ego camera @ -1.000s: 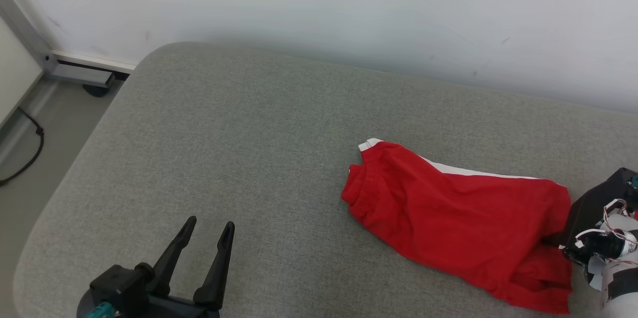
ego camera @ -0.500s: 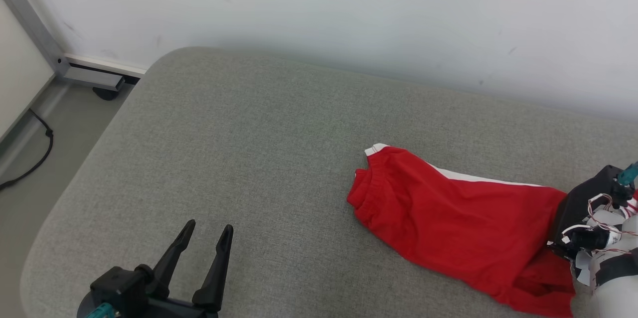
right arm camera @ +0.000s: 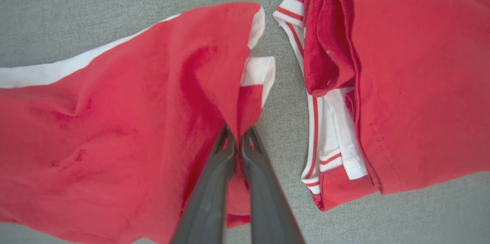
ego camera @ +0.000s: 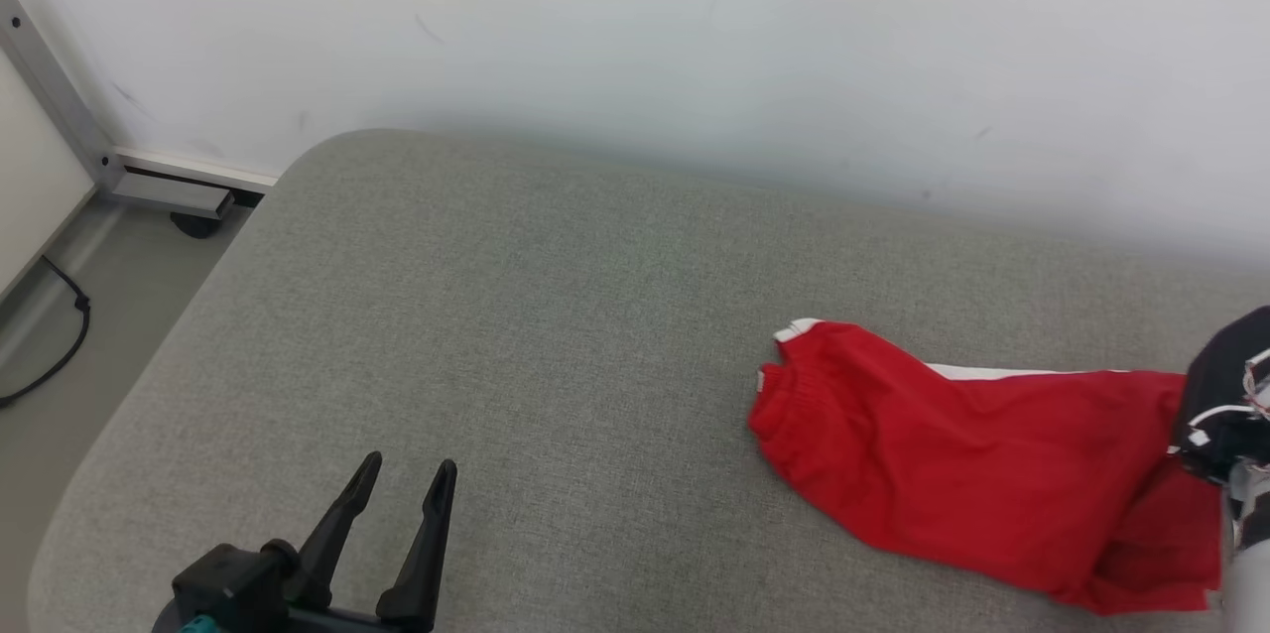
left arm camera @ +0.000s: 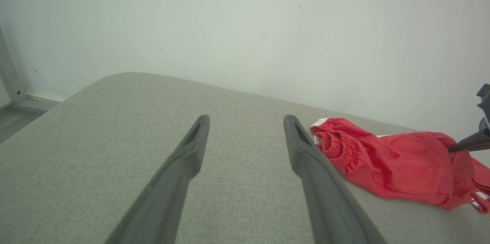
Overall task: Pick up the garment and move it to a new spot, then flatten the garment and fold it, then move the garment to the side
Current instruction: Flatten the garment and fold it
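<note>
Your right gripper [right arm camera: 237, 137] pinches the red, white-striped cloth garment [ego camera: 972, 474]; your left gripper [ego camera: 410, 464] stands wide apart, empty.

Holds the left gripper [ego camera: 410, 464] at the lower left of the head view, fingers spread wide and pointing up the frame. Pinches a fold of the garment [right arm camera: 115, 102] with the right gripper [right arm camera: 237, 135], fingers pressed together, rising from the bottom middle of the right wrist view. Shows the dark, wired right wrist [ego camera: 1225, 395] at the head view's right edge.
</note>
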Motion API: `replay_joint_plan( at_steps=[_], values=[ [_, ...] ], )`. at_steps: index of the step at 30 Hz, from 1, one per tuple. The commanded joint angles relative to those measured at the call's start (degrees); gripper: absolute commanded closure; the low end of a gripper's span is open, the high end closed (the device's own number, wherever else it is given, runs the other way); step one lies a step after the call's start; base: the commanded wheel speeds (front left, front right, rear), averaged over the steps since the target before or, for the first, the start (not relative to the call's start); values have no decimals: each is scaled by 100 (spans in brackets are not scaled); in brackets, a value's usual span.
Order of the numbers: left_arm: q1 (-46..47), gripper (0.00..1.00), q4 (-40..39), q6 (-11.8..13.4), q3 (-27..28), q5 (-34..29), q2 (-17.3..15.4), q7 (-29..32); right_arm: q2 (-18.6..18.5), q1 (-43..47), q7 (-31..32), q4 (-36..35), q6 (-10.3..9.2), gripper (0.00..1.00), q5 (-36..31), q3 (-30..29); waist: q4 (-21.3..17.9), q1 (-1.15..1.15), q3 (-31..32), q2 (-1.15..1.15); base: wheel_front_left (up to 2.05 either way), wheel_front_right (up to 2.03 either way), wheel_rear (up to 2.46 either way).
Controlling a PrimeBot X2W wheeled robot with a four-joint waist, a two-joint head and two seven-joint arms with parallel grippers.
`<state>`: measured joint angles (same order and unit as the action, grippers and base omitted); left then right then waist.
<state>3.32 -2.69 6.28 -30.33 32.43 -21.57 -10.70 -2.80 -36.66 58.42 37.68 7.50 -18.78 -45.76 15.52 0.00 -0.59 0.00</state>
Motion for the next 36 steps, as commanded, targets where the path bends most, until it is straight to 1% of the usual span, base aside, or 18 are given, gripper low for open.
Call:
replay_joint_plan(
  at_steps=[1,4,5,10,14,16,19,24,28,29,36],
  values=[
    [-71,0,-14,20,4,24,-43,-18,-22,166,238,-407,-3,100,26,70,13,0,59,0,0,0,0],
    [-100,0,-28,22,-12,32,-54,-7,-21,365,606,-1041,-3,100,118,182,55,0,116,0,0,0,0],
    [-100,0,-28,22,-12,32,-54,-7,-21,365,606,-1041,-3,100,118,182,55,0,116,0,0,0,0],
    [-156,0,-57,47,-6,67,-85,-5,-19,627,1221,-1900,-3,100,487,548,122,0,169,0,0,0,0],
    [-146,0,-61,41,-30,71,-88,4,-19,751,1532,-2252,-3,100,869,1003,187,0,196,0,0,0,0],
    [-124,0,-59,21,-54,72,-78,15,-17,749,1603,-2289,-3,100,1042,1232,235,0,208,0,0,0,0],
    [-95,0,-52,-5,-100,68,-56,32,-19,658,1617,-2206,-3,100,1293,1559,327,0,217,0,0,0,0],
    [-75,0,-24,-15,-174,69,-21,40,-18,471,1422,-1844,-3,100,1577,1983,547,0,238,0,0,0,0],
    [-75,0,-5,-31,-230,70,-5,66,-21,386,1195,-1442,-3,100,1742,2236,741,0,259,0,0,0,0],
    [-71,0,5,-30,-246,76,2,77,-17,332,1082,-1214,-3,100,1843,2346,836,0,264,0,0,0,0],
    [-52,0,21,-48,-329,74,24,100,-18,187,598,-383,-3,100,2038,2605,1107,0,256,0,0,0,0]
  ],
)
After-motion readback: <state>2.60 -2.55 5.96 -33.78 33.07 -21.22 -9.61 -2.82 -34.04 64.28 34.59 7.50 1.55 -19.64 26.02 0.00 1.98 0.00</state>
